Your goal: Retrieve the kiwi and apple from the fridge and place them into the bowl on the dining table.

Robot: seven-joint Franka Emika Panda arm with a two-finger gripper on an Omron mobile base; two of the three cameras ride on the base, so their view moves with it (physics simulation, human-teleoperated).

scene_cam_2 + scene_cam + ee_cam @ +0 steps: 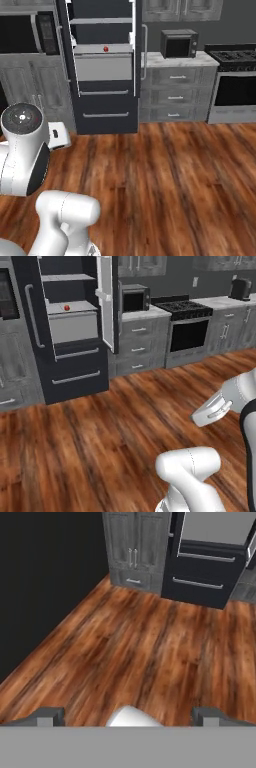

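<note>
The apple point(66, 307) sits on a light grey fridge shelf point(72, 307), far ahead of the gripper point(128, 714) and higher than it, well across the wood floor point(100, 431). It shows as one small red ball in both base views, near the shelf's front edge, likely so that it can be taken from the front without reaching deep. I count one apple; I cannot make out a kiwi on any shelf from here, so it may be hidden or too small to tell.

The fridge point(105, 65) stands open, one upper door point(107, 301) swung wide to the right of the apple as seen from the arm, which leaves the shelf's front clear for an approach. Below the shelf I count two drawers point(200, 572), each with one silver bar handle.

In the hand view the two fingertips point(47, 716) stand as wide apart as they go, with nothing between them, looking down at bare floor and toward the fridge's lower drawers. The arm is folded close to the base, probably a carrying posture while the base is well short of the fridge. To the gripper's right along the wall stand one toaster oven and one stove point(189, 326).
</note>
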